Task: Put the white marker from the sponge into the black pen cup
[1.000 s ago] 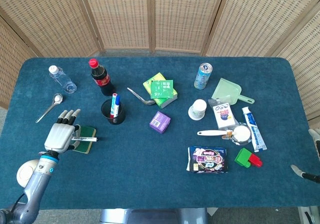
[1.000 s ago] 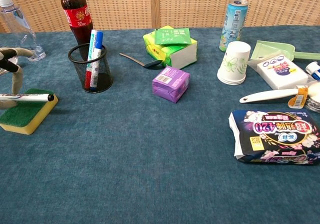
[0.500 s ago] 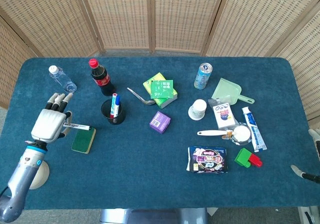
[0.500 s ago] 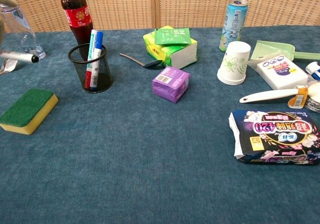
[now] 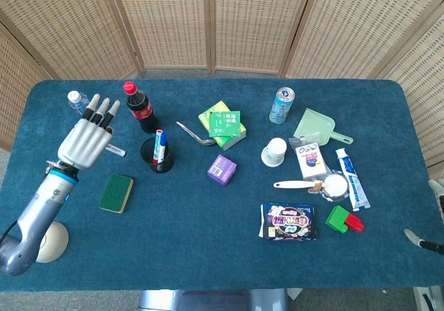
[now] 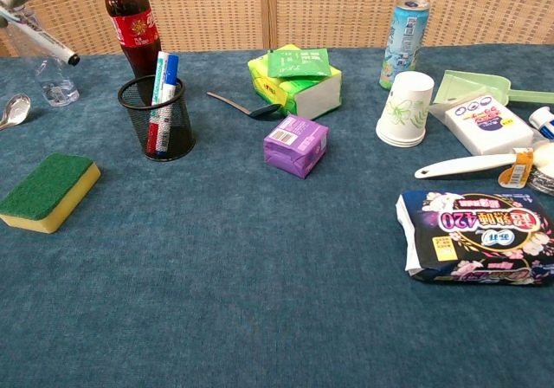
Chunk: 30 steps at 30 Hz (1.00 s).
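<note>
While the marker (image 5: 115,149) is up in the air, clear of the sponge (image 5: 116,193), the job is to bring its dark tip over the mouth of the cup (image 5: 157,155) and turn it more nearly upright before letting go. It lies at a slant now, tip pointing toward the cup, and a slanted release could catch the mesh rim or knock the pens already standing inside (they take up part of the opening). Lowering the tip into the free side first would likely be safest.

The left hand (image 5: 86,142) holds the marker from above, just left of the cup and near the cola bottle (image 5: 141,107). Its fingers are stretched out rather than curled, and the marker pokes out from under the palm; the exact grip is hidden. The chest view catches only the marker's tip end at the top left corner. The right hand is partly in sight at the right edge of the head view.
</note>
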Available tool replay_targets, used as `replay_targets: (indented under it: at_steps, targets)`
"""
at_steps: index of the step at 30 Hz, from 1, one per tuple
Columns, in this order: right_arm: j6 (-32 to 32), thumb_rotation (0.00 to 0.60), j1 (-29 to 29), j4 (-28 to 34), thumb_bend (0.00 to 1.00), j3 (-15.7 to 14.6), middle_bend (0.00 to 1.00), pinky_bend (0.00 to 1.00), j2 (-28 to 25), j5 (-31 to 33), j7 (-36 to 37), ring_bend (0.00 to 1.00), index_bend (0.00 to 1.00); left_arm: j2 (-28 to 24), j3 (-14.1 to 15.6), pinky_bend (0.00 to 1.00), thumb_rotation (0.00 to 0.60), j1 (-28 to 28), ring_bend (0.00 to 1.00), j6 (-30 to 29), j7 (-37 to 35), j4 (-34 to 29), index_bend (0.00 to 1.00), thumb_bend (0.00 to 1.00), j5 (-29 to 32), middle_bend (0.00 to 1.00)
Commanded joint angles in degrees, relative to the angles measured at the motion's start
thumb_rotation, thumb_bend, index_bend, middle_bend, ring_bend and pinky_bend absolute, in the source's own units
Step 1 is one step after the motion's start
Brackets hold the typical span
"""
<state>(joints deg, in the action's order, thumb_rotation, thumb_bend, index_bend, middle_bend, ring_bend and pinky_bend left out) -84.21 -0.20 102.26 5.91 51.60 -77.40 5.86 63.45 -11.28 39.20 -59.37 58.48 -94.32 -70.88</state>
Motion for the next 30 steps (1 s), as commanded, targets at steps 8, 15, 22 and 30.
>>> replay_targets:
  at_steps: [8,15,22,30]
  targets:
    - [-0.1,0.600,-0.2,-0.2,0.00,0.1,0.00,0.00,-0.4,-0.1,1.5,0.00,0.11,5.3,0.7,0.12,0.600,7.5,0.00,1.2,12.4,4.3,0.58,0.33,5.3,0.00]
    - [0.1,0.600,-0.1,-0.4,0.00,0.2,0.00,0.00,-0.6,-0.1,2.3,0.00,0.11,9.0,2.3,0.12,0.600,10.9,0.00,0.7,20.0,4.7,0.57,0.33,6.0,0.00]
    - [0.0,0.600,-0.3,-0.5,0.00,0.2,0.00,0.00,-0.9,-0.3,3.2,0.00,0.11,13.1,3.9,0.13,0.600,14.0,0.00,0.4,27.1,5.5,0.56,0.33,8.1,0.00]
    - [-0.1,0.600,-0.5,-0.7,0.00,0.3,0.00,0.00,-1.2,-0.2,4.3,0.00,0.11,17.4,6.0,0.13,0.600,15.7,0.00,-1.2,30.0,7.6,0.39,0.33,7.2,0.00]
